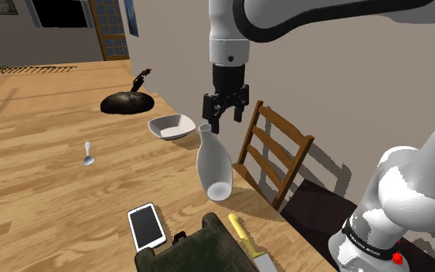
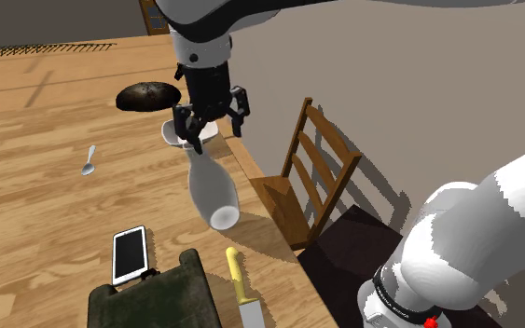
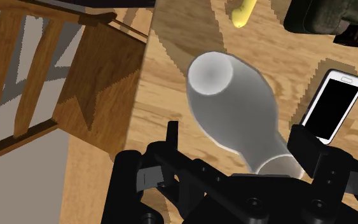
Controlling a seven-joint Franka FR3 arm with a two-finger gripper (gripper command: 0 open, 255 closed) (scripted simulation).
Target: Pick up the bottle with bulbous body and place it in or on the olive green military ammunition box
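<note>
1. Your claw (image 1: 223, 118) stands wide open, a finger on either side of the bottle's neck, clasping nothing. Whether a finger touches the neck cannot be told.
2. The bottle (image 1: 214, 166) is plain white and smooth. Its narrow neck points up at the claw and its bulbous body widens to a round base. It sits tilted near the edge of the wood-grain counter (image 1: 38, 201).
3. Nearer the stand lie a mottled olive box (image 1: 196, 251), a phone (image 1: 145, 225) and a yellow-handled knife (image 1: 240, 229).
4. Beyond the bottle are a white bowl (image 1: 171, 126) and then a dark pan (image 1: 127, 102).
</note>
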